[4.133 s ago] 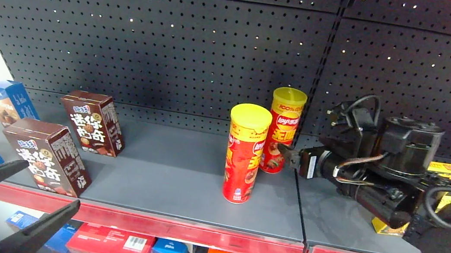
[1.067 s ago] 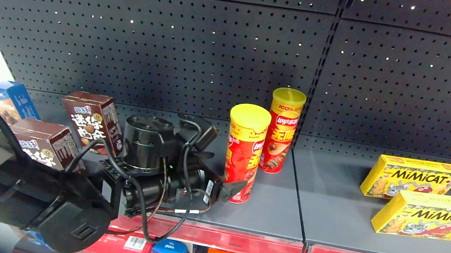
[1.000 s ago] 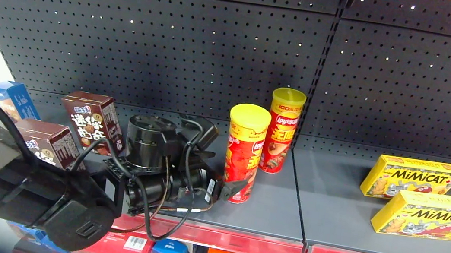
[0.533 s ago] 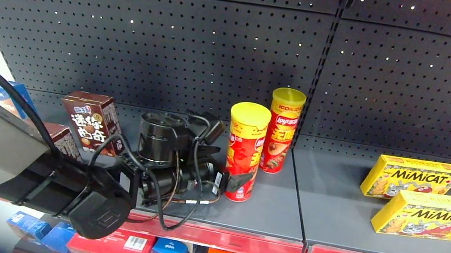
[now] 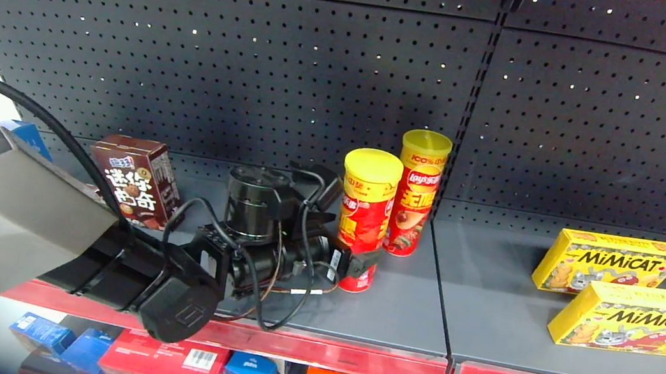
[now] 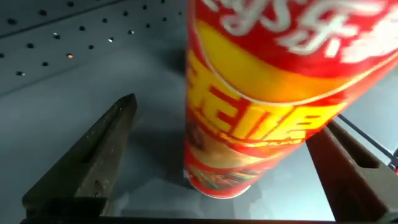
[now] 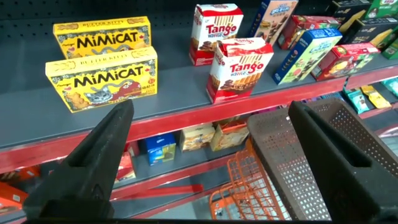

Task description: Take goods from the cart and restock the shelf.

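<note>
Since a second ago our left gripper (image 5: 362, 260) has pushed deeper onto the shelf (image 5: 406, 312), and the front chip can (image 5: 365, 210) has slid back with it, now standing just beside the rear can (image 5: 420, 185). Its fingers are spread astride the can's lower part, a gap showing on one side. We judge this placement nearly done, while our right gripper (image 7: 230, 155) hangs wide open above the cart (image 7: 249, 186).

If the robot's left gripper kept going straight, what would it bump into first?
The front chip can: it stands between the open fingers of the left gripper, so it would probably be pushed at once. The back chip can stands close behind.
</note>
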Robot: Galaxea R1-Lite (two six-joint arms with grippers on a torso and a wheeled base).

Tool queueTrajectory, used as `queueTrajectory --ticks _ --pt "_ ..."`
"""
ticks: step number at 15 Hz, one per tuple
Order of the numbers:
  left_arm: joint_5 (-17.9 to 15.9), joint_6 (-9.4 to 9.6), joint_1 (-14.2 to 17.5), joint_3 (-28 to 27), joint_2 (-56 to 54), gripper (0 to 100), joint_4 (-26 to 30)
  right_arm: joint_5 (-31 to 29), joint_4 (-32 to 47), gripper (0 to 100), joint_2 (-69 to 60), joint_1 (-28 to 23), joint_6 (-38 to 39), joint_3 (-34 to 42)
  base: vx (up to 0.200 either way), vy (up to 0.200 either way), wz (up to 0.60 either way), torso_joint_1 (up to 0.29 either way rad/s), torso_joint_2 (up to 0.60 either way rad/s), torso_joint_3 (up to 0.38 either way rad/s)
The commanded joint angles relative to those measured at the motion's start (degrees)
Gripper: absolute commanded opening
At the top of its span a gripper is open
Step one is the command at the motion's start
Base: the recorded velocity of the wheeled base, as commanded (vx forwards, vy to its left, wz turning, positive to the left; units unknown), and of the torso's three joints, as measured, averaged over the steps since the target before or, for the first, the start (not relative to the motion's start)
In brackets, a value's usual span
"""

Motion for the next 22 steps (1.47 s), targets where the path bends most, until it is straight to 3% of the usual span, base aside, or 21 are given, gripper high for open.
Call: queueTrajectory --ticks 1,3,9,14,15,22 --pt "-0.02 -0.02 -0.66 -0.05 0.33 100 -0.05 -0.01 -0.1 100 -0.03 0.01 -0.01 0.09 0.0 0.0 0.0 0.0 0.0 0.0" --pt "0.6 -0.02 -1.89 -0.75 0.86 100 -0.05 -0.01 -0.1 100 -0.03 0.01 -0.01 0.36 0.0 0.0 0.0 0.0 0.0 0.0" --pt "2.09 -1.25 -1.18 -5.58 3.85 100 0.04 -0.01 1.92 100 -1.61 0.01 -0.01 0.71 0.0 0.0 0.0 0.0 0.0 0.0" --pt "2.27 -1.34 -1.36 -6.2 4.73 100 -0.75 -0.09 2.62 100 -2.31 0.01 -0.01 0.71 0.0 0.0 0.0 0.0 0.0 0.0" --pt "2.27 -1.25 -1.36 -6.11 4.73 0 -0.84 -0.09 2.62 100 -2.31 0.01 -0.01 0.71 0.0 0.0 0.0 0.0 0.0 0.0" --pt "2.18 -1.25 -2.15 -4.27 4.11 0 -0.84 -0.09 2.62 100 -2.49 0.01 -0.01 0.71 0.0 0.0 0.0 0.0 0.0 0.0"
